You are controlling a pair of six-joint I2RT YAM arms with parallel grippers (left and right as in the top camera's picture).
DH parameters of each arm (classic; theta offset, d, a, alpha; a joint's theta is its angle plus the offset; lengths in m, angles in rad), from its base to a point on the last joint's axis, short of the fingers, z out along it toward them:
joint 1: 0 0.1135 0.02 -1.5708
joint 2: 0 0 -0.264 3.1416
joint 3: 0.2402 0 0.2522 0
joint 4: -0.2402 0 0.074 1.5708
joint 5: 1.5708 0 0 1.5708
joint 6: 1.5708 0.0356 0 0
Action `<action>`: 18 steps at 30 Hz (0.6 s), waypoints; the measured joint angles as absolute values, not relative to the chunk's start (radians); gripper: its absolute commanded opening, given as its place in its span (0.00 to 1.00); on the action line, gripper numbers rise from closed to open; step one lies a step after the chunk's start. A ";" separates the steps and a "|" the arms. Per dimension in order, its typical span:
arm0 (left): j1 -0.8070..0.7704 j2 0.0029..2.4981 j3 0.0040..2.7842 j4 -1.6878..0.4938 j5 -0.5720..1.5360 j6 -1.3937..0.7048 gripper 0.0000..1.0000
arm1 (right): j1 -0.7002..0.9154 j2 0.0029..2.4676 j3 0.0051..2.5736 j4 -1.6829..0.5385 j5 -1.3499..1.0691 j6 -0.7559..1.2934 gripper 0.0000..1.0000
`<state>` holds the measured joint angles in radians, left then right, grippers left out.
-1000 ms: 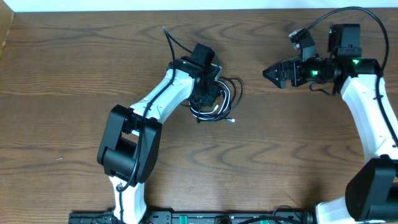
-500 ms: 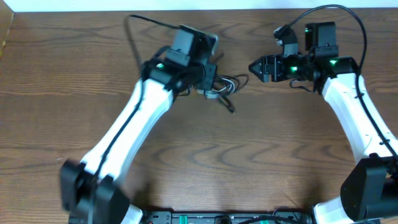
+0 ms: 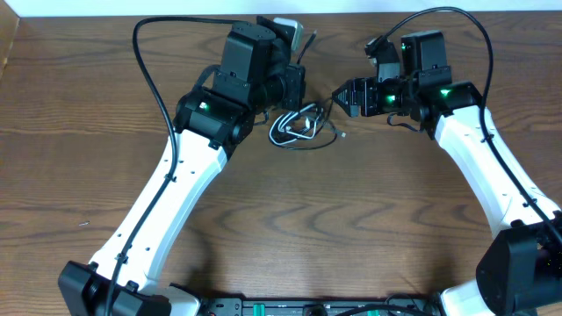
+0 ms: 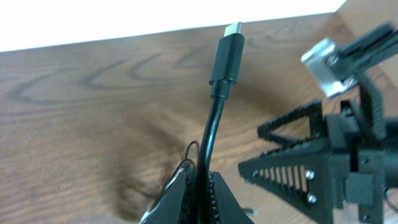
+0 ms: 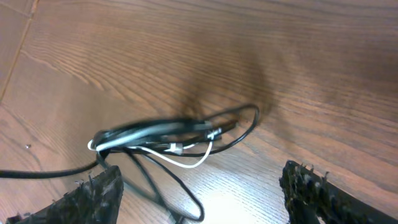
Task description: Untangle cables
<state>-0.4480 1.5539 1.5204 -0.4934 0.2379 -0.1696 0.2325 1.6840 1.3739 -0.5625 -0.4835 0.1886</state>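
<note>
Over tangle, far-left edge: left gripper, pinched tight on black cable.
Plug: standing upright above the left fingertips, touching nothing else.
Right of tangle: right gripper, spread wide, holding nothing, tips pointing at the loops, near but apart.
Within tangle: white cable, long loops threaded among the black strands through much of the bundle.
Below tangle: table, brown wood; loops resting on it or hanging clear, cannot tell.
Left out of tangle: one black strand running off the left edge of the right wrist view.
In the way: left wrist housing, covering the tangle's far side from overhead; thick arm lead arching well left of tangle.
</note>
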 measured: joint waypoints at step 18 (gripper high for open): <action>-0.448 1.431 1.520 -0.381 0.150 -0.317 0.08 | 0.232 1.684 1.374 -0.566 -0.442 0.278 0.75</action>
<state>-0.4484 1.4315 1.5200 -0.3813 0.1501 -0.3168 0.2321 1.6840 1.3739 -0.5655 -0.4423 0.2779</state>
